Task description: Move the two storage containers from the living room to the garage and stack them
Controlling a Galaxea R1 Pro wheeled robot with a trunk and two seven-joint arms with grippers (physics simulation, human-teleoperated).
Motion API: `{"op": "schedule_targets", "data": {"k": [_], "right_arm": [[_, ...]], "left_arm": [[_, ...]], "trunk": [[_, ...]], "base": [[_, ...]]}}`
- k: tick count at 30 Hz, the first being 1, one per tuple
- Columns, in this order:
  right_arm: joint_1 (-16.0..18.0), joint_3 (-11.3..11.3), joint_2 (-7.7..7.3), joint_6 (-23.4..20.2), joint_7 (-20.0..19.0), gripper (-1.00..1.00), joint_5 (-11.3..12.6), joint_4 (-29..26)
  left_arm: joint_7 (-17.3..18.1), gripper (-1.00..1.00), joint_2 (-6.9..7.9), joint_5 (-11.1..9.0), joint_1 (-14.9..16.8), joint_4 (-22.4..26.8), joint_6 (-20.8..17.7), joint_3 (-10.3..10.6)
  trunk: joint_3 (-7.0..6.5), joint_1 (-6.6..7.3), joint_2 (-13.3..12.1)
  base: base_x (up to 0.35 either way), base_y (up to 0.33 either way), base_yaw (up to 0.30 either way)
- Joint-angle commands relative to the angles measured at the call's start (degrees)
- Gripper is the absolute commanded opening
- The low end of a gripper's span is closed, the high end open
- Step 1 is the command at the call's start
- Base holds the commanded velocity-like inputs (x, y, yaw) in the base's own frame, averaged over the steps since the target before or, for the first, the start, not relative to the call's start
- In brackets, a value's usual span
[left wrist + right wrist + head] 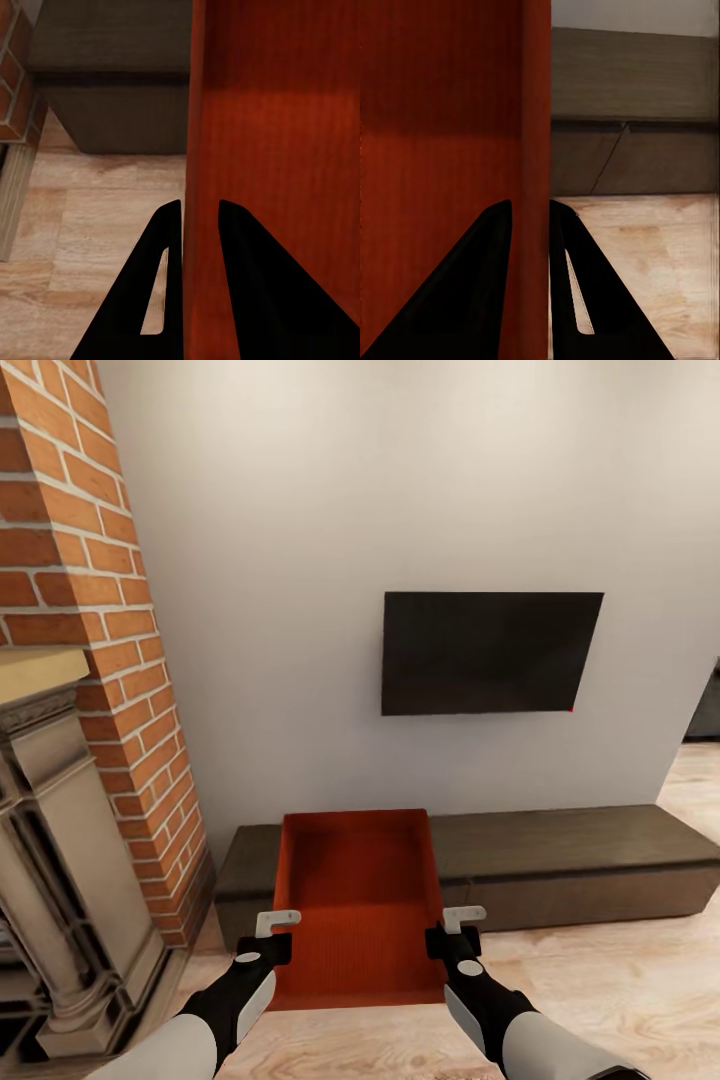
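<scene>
Head view shows us, left to right, the brick fireplace [85,610], then our left gripper [277,923] pinching the left wall of the storage container [360,905], and our right gripper [462,920] pinching its right wall. We hold the container between both jaws, above the wood floor [620,980], its long axis pointing straight ahead toward the low bench [580,855].

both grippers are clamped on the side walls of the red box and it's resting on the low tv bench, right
Not quite. Both grippers, left and right, do clamp the red box by its side walls, but it is held in the air in front of the bench, over wood floor, as the head view shows.
</scene>
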State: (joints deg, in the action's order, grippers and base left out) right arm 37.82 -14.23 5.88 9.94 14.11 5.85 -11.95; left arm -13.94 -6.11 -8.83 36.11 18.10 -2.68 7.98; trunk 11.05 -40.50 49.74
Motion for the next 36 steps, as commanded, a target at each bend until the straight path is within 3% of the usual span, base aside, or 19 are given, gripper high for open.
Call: {"op": "schedule_targets", "data": {"k": [1, 10, 36], "right_arm": [[0.07, 1.57, 0.27, 0.43, 1.96, -1.0, 1.02, 0.17], [0.07, 1.58, 0.27, 0.38, 1.9, -1.0, 1.04, 0.17], [0.07, 1.55, 0.21, 0.6, 2.04, -1.0, 1.05, 0.08]], "left_arm": [[-1.12, -1.0, -0.04, 0.57, 0.01, 0.27, -0.31, -0.95], [-1.1, -1.0, -0.04, 0.57, 0.01, 0.27, -0.32, -0.95], [-1.11, -1.0, -0.04, 0.57, 0.01, 0.27, -0.31, -0.96]], "trunk": [[0.06, -0.01, 0.06], [-0.09, -0.01, 0.06], [-1.09, -0.01, 0.06]], "base": [[0.0, 0.0, -0.279], [0.0, 0.0, -0.245], [0.0, 0.0, -0.032]]}}
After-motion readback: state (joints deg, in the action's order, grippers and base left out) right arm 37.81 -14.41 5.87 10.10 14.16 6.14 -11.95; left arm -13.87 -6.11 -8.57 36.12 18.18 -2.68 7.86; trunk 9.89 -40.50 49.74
